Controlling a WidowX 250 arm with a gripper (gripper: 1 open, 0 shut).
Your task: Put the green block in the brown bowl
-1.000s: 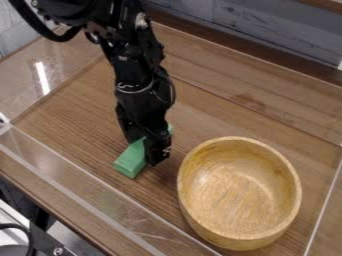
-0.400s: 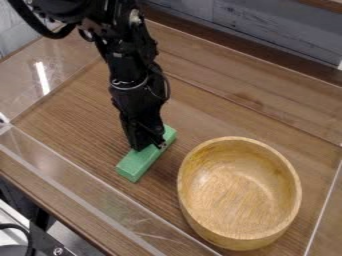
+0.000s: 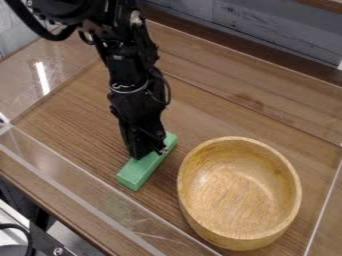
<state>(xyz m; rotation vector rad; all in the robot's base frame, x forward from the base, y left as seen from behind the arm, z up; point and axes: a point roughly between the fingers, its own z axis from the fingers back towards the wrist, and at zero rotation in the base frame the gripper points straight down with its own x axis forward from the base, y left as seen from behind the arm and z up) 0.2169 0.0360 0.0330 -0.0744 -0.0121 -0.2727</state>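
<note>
Fingers of the black gripper [image 3: 146, 147] pinch the green block [image 3: 142, 167] on the wooden table [image 3: 241, 100].
Block lies just left of the brown bowl [image 3: 242, 190]; lift straight up, clearing the thick rim before moving across.

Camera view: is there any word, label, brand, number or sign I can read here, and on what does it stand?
None can be read.
Green block: plain, no marking.
Brown bowl: bare wood grain only.
Gripper and the black arm above it: no legible label at this size.
Table: wood pattern, no text.
</note>
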